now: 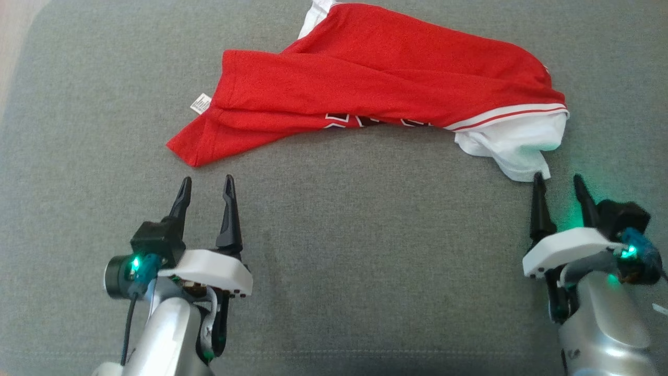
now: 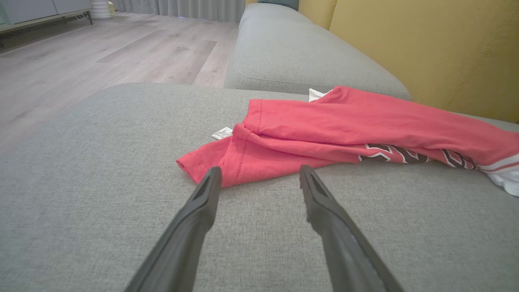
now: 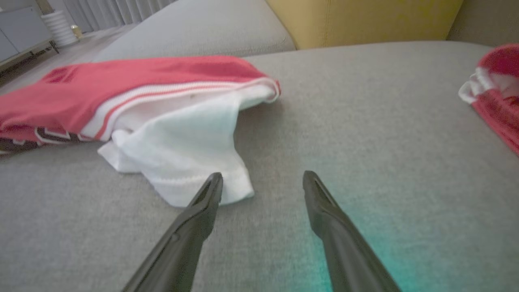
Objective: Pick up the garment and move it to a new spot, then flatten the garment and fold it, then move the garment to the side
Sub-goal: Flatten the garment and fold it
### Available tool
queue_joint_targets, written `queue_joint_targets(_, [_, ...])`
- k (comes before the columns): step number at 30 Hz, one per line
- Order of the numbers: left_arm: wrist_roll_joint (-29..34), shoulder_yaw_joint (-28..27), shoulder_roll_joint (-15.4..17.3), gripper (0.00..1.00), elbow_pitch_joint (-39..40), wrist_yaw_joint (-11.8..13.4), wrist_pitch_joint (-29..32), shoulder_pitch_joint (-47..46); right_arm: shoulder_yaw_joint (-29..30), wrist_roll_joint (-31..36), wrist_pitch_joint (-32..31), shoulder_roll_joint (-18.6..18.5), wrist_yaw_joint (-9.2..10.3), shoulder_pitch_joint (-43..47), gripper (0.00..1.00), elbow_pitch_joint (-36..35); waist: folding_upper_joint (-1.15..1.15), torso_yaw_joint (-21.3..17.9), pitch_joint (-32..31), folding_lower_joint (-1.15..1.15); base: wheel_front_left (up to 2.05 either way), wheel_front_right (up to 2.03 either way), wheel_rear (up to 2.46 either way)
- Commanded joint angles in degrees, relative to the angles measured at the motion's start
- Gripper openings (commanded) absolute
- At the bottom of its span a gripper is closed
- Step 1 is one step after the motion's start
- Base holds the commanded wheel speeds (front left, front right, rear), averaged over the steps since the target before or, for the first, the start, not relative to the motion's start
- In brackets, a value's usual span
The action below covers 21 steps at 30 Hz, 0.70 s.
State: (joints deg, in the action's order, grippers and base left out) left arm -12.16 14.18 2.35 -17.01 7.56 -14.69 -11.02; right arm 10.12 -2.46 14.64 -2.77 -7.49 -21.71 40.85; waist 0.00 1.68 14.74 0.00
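**A:** Red jersey (image 1: 365, 78) lies crumpled across the far part of the grey sofa cushion (image 1: 339, 250). Its hem corner and label (image 1: 200, 103) are on the left, and the white sleeve (image 1: 516, 143) spills out on the right. What are the hands doing?

**B:** Left hand (image 1: 207, 179) has its fingers spread with nothing between them. The tips are just short of the hem corner, not touching it. Right hand (image 1: 558, 177) is spread and empty too, with one fingertip right at the sleeve's edge. Can't tell if it's actually touching.

**A:** Anything else around?

**B:** Second red garment (image 3: 498, 93) with white edging lies on the same cushion, well apart to the right. Yellow backrest (image 2: 405, 48) stands behind the jersey.
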Motion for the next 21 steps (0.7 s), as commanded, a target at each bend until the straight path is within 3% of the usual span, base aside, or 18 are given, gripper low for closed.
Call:
queue_joint_targets(1, [0.6, -1.3, 0.5, 1.0, 1.7, 0.1, -0.3, -2.0, -1.5, 0.9, 0.4, -0.1, 0.0, -1.4, 1.0, 0.0, 0.0, 0.1, 0.2, 0.0, 0.0, 0.0, 0.0])
queue_joint_targets(4, [0.6, -1.0, 0.5, 1.0, 1.6, 0.0, -0.3, -2.4, -1.6, 1.6, 0.4, -0.1, 0.0, -2.4, 0.97, 2.5, 0.0, 0.4, 0.4, 0.0, 0.0, 0.0, 0.0])
queue_joint_targets(8, [0.5, -0.7, 0.5, 1.0, 1.6, -0.1, -0.3, -2.8, -1.6, 2.0, 0.4, -0.1, 0.0, -3.2, 0.65, 4.1, 0.0, 0.8, 0.7, 0.0, 0.0, 0.0, 0.0])
queue_joint_targets(9, [0.6, -0.7, 0.5, 1.0, 1.6, -0.1, -0.3, -2.8, -1.5, 2.0, 0.4, -0.1, 0.0, -3.4, 0.64, 4.3, 0.0, 0.8, 0.8, 0.0, 0.0, 0.0, 0.0])
queue_joint_targets(17, [0.7, -0.2, 0.5, 1.0, 1.5, -0.4, -0.3, -2.7, -0.8, 1.3, 0.4, -0.1, 0.0, -3.6, 0.85, 2.2, 0.0, 0.9, 1.0, 0.0, 0.0, 0.0, 0.0])
queue_joint_targets(21, [0.3, 0.7, 0.5, 1.0, 1.8, -0.6, -0.3, -2.9, -1.0, -0.4, 0.4, -0.1, 0.0, -2.8, 0.91, -1.1, 0.0, 0.9, 1.1, 0.0, 0.0, 0.0, 0.0])
